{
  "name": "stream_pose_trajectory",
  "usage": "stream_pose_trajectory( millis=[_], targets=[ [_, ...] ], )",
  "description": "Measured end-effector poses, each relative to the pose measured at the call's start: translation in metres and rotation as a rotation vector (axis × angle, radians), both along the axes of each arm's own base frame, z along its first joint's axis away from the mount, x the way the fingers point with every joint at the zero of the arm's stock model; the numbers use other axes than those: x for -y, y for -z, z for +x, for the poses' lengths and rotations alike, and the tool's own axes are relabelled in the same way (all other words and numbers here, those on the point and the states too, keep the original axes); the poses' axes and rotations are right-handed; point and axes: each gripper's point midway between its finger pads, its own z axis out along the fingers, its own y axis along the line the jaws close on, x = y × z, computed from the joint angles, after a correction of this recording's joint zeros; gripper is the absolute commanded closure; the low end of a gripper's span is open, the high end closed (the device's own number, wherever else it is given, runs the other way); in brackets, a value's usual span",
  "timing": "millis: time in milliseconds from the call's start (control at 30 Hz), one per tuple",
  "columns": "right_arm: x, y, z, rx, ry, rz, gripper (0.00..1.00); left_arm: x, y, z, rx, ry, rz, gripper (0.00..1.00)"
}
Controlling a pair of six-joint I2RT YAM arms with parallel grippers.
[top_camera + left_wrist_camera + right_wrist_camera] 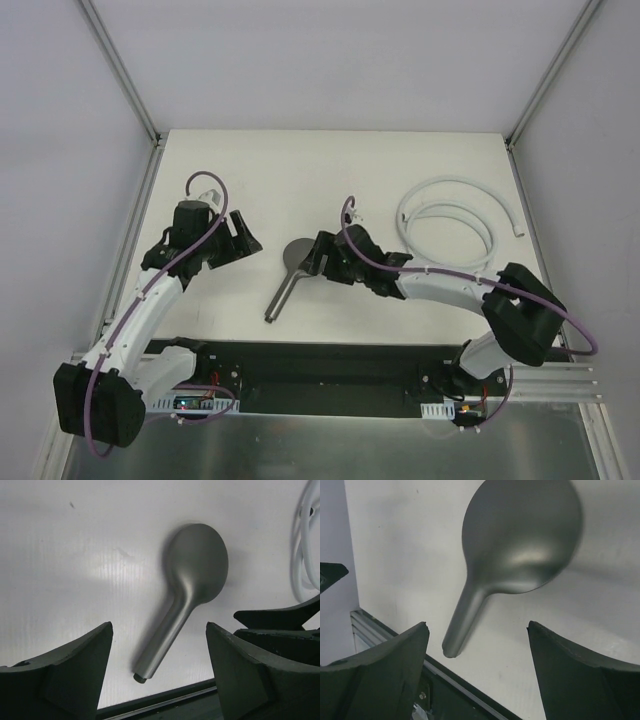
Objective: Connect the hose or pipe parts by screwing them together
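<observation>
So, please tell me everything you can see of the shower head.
The shower head looks like matte dark grey metal: a round head with its smooth domed back up, and a straight handle ending in a small fitting. It lies flat on the white table, unconnected; nothing else seems to touch it.

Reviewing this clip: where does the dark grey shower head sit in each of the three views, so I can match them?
Top external: the shower head lies mid-table, handle slanting toward the near edge.
Left wrist: mid-frame, round end up, handle running down-left.
Right wrist: upper middle, large, handle running down-left.
Shared landmark: the dark base plate along the near table edge, beyond the handle's tip in every view.
</observation>
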Motion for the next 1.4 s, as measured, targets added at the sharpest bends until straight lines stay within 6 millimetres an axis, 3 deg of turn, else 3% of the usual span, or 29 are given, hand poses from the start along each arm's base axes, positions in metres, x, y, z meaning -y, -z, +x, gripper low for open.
stream_pose_trajectory(
  millis=[100, 467, 700, 933, 1167, 1267, 1400],
  targets=[
    [-0.024, 0.006, -0.014, 0.005, 0.02, 0.063, 0.17, -0.01, 0.007, -0.011, -0.007, -0.033, -0.006, 0.23],
    [-0.068, 0.052, -0.028, 0.025, 0.036, 0.161, 0.15, -0.014, 0.016, -0.024, -0.039, -0.041, -0.022, 0.2],
    [-0.085, 0.051, -0.014, 0.086, 0.067, 0.224, 0.19, -0.014, 0.014, -0.025, -0.032, -0.039, -0.025, 0.2],
    [-0.101, 0.056, -0.002, 0.104, 0.087, 0.311, 0.45, -0.011, 0.013, -0.028, -0.039, -0.03, -0.045, 0.22],
    [-0.09, 0.07, 0.015, 0.085, 0.146, 0.335, 0.75, -0.007, 0.023, -0.035, -0.08, -0.017, -0.071, 0.25],
    [-0.078, 0.076, 0.018, 0.082, 0.173, 0.333, 0.77, -0.007, 0.035, -0.035, -0.142, -0.023, -0.074, 0.26],
    [-0.055, 0.075, 0.018, 0.08, 0.215, 0.33, 0.66, -0.009, 0.061, -0.035, -0.259, -0.035, -0.05, 0.25]
  ],
)
